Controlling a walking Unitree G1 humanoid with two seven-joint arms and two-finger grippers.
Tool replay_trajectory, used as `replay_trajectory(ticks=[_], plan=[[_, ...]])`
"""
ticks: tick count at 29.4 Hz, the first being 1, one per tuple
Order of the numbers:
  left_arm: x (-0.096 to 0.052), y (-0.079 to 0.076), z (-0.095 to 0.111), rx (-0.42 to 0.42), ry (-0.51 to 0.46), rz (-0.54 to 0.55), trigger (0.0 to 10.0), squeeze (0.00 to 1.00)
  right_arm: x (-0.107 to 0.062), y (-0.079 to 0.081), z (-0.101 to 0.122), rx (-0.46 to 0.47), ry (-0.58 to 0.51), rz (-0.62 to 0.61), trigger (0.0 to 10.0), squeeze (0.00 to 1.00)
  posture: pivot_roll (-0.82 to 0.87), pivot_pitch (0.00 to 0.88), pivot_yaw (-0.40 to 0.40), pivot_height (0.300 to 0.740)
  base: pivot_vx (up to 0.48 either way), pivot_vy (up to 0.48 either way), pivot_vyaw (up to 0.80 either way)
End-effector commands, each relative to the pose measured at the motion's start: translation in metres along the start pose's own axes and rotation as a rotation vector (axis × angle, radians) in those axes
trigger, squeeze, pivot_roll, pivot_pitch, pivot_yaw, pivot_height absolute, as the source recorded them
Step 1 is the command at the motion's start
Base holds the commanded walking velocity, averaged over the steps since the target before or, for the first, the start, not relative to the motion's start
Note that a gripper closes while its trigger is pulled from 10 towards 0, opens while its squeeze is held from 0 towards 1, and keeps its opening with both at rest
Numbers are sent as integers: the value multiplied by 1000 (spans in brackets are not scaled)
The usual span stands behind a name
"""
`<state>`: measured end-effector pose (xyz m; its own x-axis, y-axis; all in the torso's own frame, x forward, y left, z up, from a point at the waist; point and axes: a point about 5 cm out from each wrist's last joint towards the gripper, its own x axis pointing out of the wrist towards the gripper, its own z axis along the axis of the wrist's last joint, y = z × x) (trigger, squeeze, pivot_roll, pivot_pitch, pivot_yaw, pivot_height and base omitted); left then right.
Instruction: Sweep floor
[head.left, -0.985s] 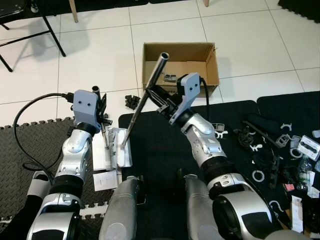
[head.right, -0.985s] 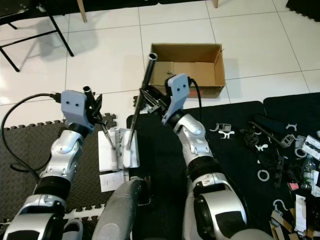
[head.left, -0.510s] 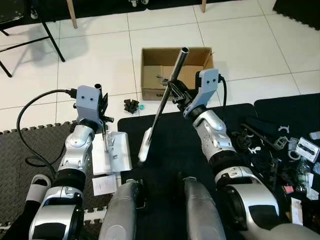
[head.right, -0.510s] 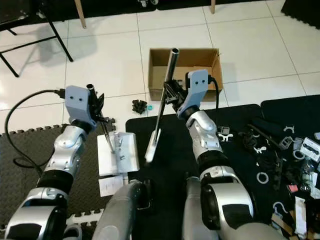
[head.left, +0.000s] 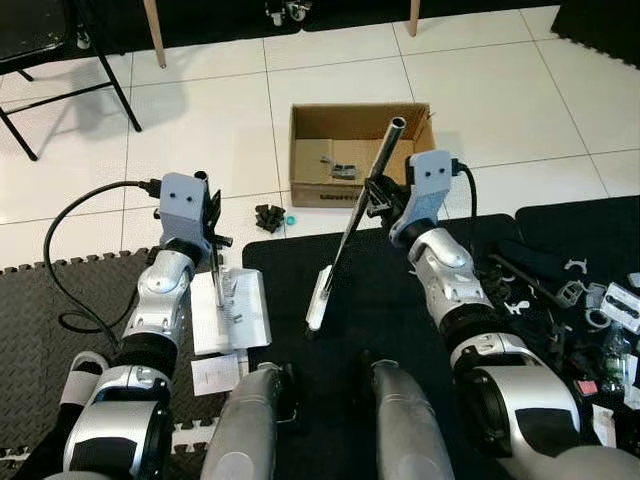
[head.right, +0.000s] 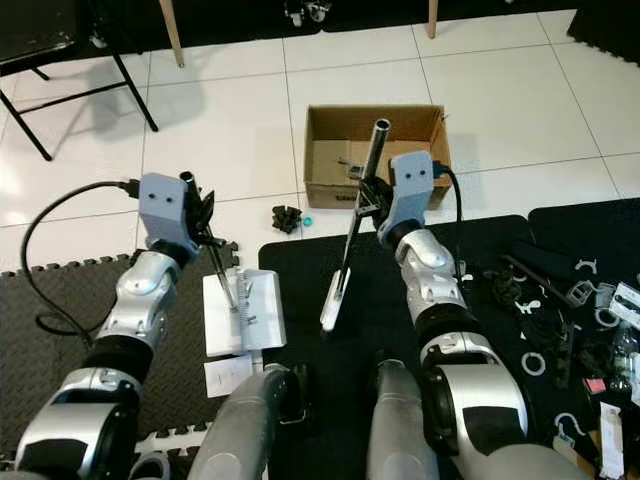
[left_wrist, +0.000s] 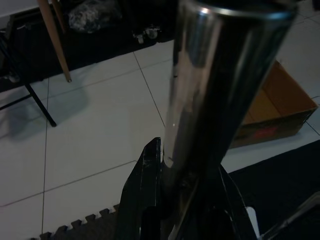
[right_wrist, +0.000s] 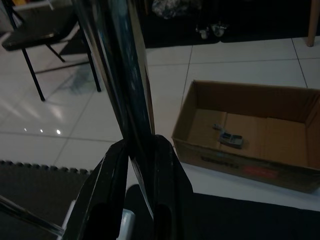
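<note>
Left eye view: right hand (head.left: 377, 193) carried broom (head.left: 355, 222) rightward.

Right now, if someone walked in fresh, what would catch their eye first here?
Probably the two metal poles: the right end effector grips a broom handle slanting down to a white head on the black mat, while the left end effector holds a white dustpan by its own pole. Behind them, an open cardboard box sits on the white tiles.

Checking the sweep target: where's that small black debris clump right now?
In the left eye view, the black debris clump sits on the white tile just left of the cardboard box, beside a small teal bit and beyond the black mat's edge.
</note>
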<state>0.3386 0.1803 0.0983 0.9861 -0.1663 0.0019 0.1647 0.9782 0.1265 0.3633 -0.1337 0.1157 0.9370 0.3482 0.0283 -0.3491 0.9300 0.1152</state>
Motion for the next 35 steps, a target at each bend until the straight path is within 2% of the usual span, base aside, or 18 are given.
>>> replay_trajectory(ticks=[1, 13, 24, 26, 35], plan=[[-6, -14, -21, -50, 93, -28, 10000, 0, 1, 0, 1, 30, -26, -17, 10000, 0, -27, 163, 54, 740, 0, 0, 0], [0, -11, -16, -41, 80, -10, 10000, 0, 4, 0, 3, 38, -31, -35, 10000, 0, -20, 140, 57, 740, 0, 0, 0], [5, 2, -8, -19, 66, 31, 10000, 0, 9, 2, 10, 55, -58, -35, 10000, 0, 19, 103, 87, 740, 0, 0, 0], [8, 9, -2, -8, 56, 41, 10000, 0, 11, 5, 11, 61, -64, -33, 10000, 0, 35, 84, 108, 740, 0, 0, 0], [14, 16, 8, -4, 34, 58, 10000, 0, 14, 11, 10, 70, -67, -22, 10000, 0, 25, 77, 105, 740, 0, 0, 0]])
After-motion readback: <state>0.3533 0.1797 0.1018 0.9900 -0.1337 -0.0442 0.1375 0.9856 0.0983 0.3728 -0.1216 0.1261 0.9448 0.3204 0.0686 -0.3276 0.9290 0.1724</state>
